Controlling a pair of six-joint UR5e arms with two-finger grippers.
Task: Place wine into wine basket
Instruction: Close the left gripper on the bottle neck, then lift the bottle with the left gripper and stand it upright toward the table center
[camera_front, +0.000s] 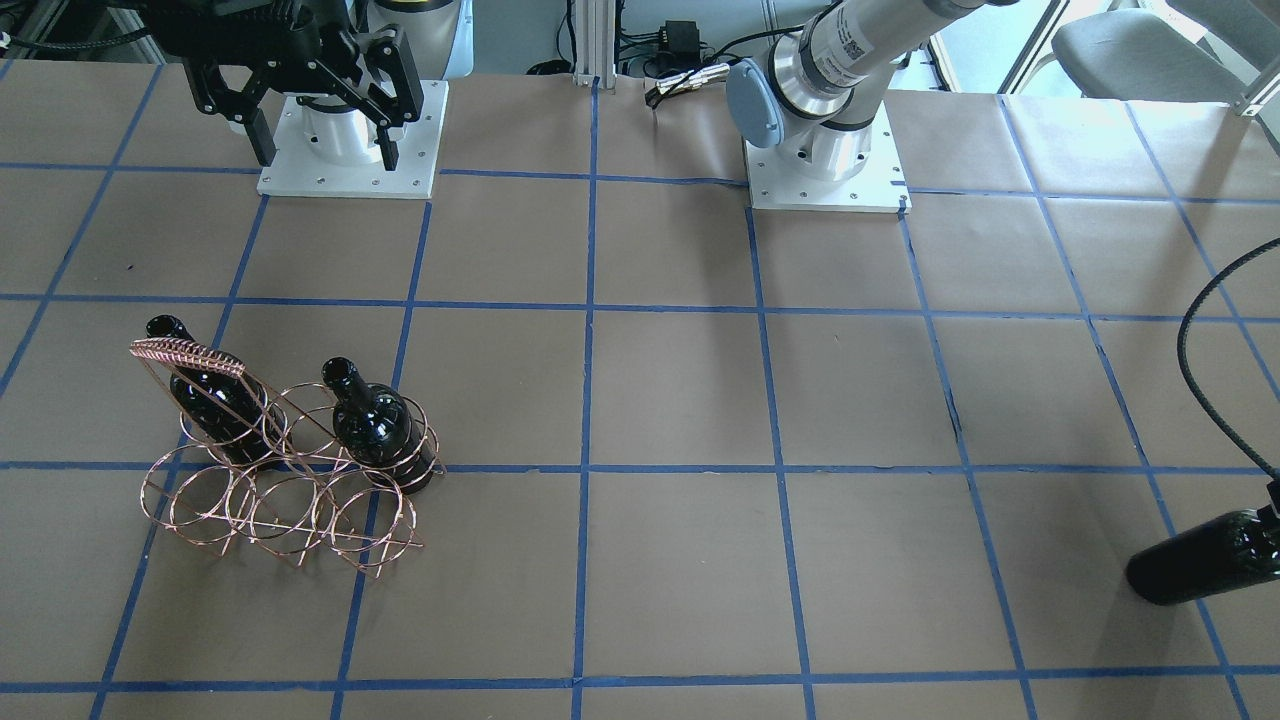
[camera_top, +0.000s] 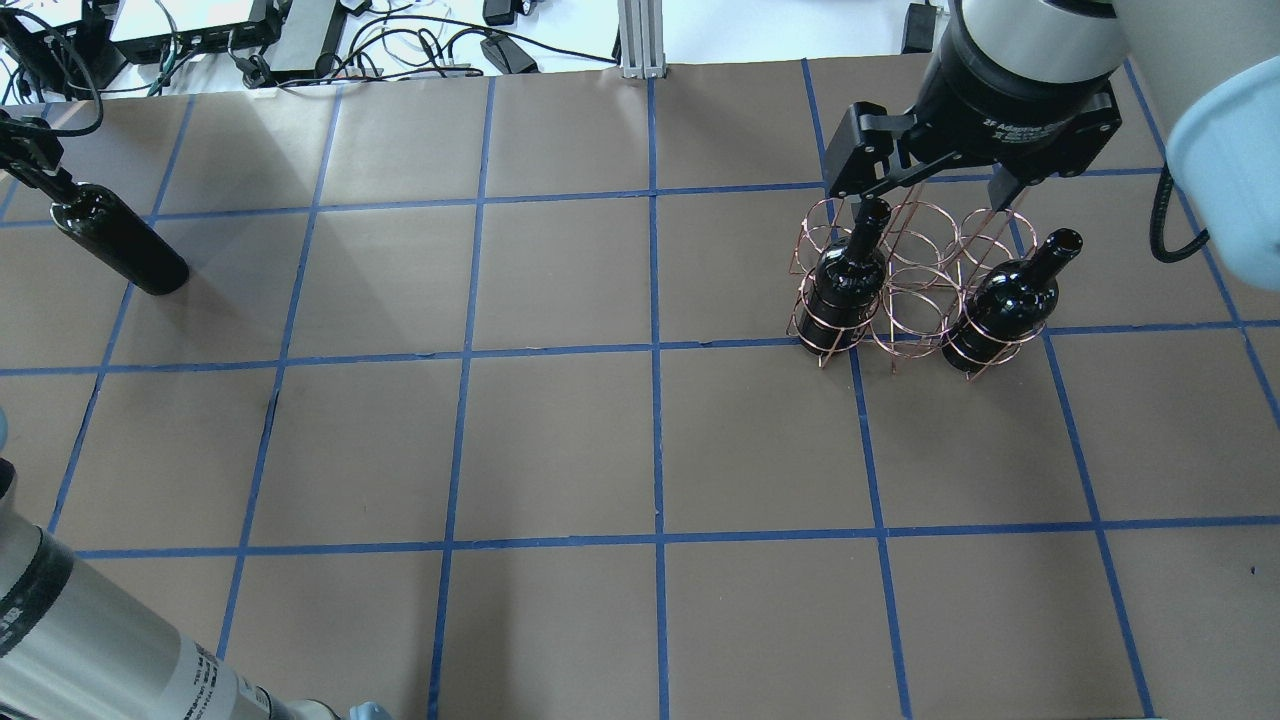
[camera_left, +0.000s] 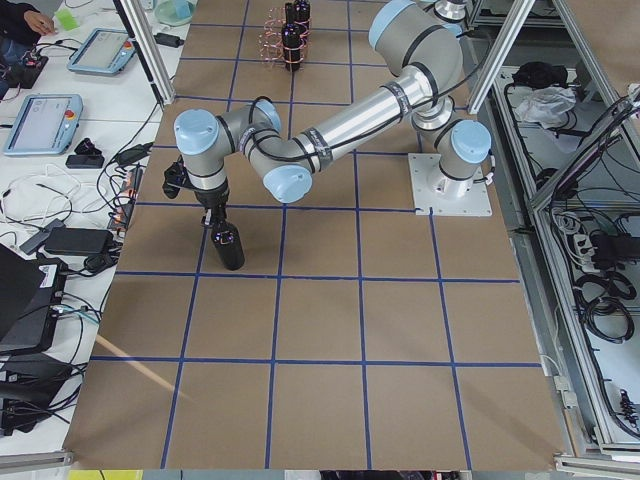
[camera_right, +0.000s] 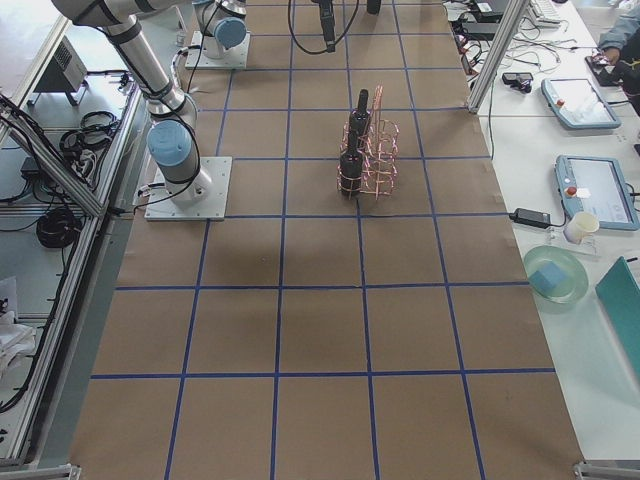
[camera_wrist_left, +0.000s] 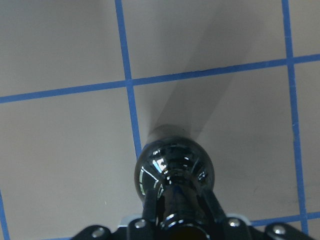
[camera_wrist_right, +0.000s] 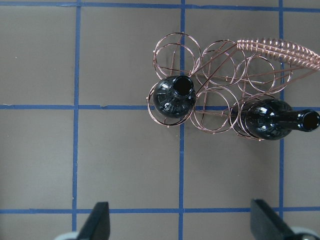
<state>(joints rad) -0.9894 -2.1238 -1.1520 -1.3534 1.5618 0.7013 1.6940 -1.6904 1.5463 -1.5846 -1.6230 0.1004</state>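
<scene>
My left gripper is shut on the neck of a glossy black wine bottle at the table's far left. The left wrist view shows its fingers clamping the neck above the bottle's shoulder. I cannot tell if the base touches the table. The bottle also shows at the front view's right edge. The copper wire basket stands at the right and holds two more bottles in end rings of its near row. My right gripper is open and empty, high above the basket.
The arms' white base plates stand at the robot's edge of the table. A black cable hangs near the held bottle. Tablets and cables lie on the operators' bench beyond the table's edge.
</scene>
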